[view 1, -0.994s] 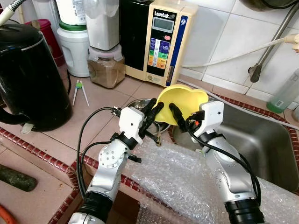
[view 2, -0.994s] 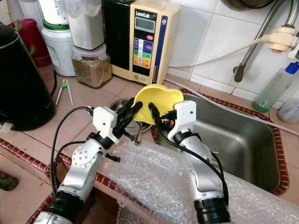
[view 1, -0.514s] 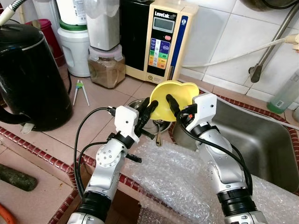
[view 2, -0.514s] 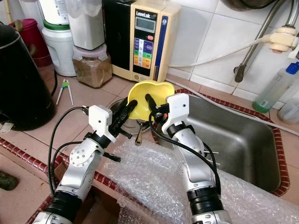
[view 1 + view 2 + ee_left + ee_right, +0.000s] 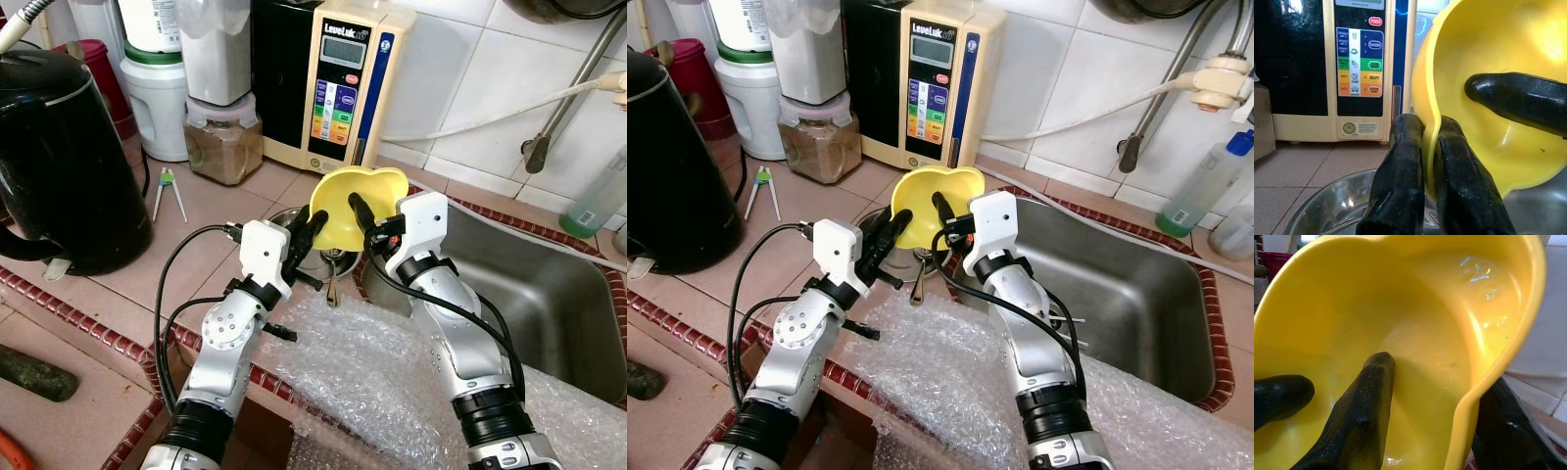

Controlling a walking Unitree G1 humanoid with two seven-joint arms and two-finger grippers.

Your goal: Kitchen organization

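Observation:
A yellow plastic bowl (image 5: 361,196) is held tilted in the air between both grippers, above a steel bowl (image 5: 280,217) on the tiled counter. My left gripper (image 5: 312,223) is shut on the yellow bowl's near rim; in the left wrist view its fingers (image 5: 1405,161) pinch the rim from both sides. My right gripper (image 5: 364,208) is shut on the opposite rim, with one finger (image 5: 1364,406) inside the bowl and the other behind the wall. The steel bowl (image 5: 1327,210) lies just below the fingers.
A steel sink (image 5: 554,304) lies to the right, and bubble wrap (image 5: 372,377) covers the front edge. A black kettle (image 5: 59,166) stands at the left. Jars (image 5: 223,127) and a water ioniser (image 5: 338,88) line the back wall. A metal utensil (image 5: 333,282) rests in the steel bowl.
The yellow bowl and my right gripper have moved left, from the sink's edge to over the steel bowl. My left gripper has stayed at the bowl's rim.

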